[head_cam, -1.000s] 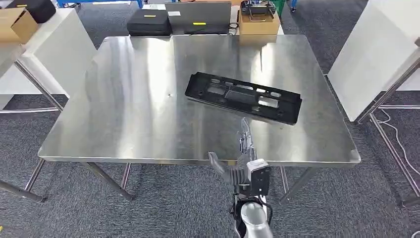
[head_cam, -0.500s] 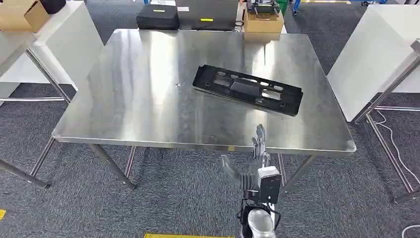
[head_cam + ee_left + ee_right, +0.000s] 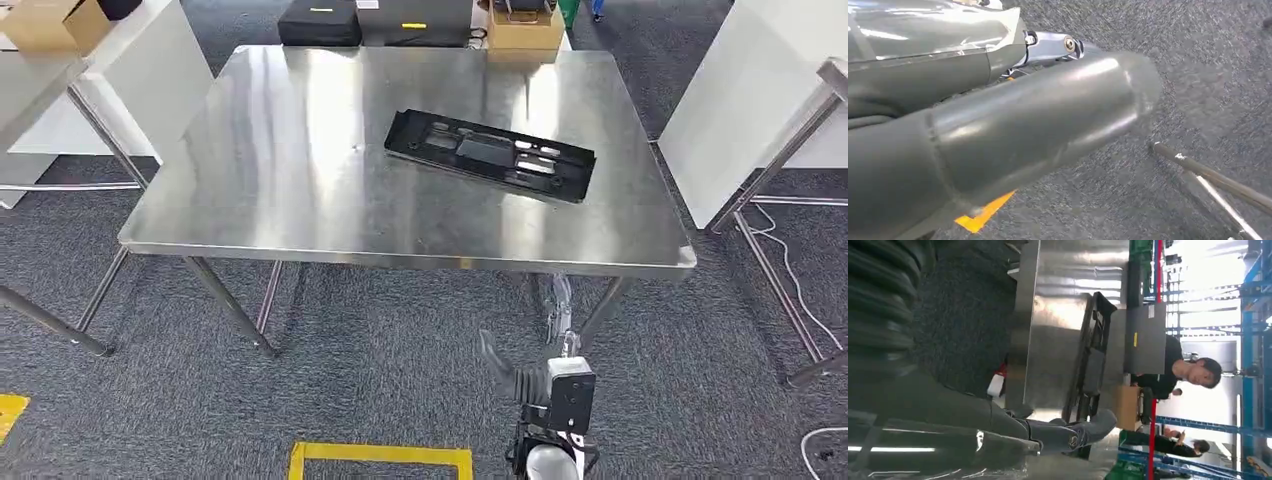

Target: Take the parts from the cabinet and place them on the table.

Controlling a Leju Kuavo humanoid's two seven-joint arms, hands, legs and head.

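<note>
Part lies flat on the tabletop in the head view, nearer the far right corner, well apart from my right hand, whose fingers are spread and hold nothing. I judge placing done; I should walk back for the next one with arms low. Left wrist view: left hand too close, fingers I cannot tell. Right wrist view: fingers apart, empty.

floor: grey carpet, with yellow tape marking near the bottom edge
boxes: a cardboard box beyond the far edge of the steel surface, another cardboard box at far left
cases: black case beside a dark flat panel
panels: white board at right
people: a person in dark clothing in the background
</note>
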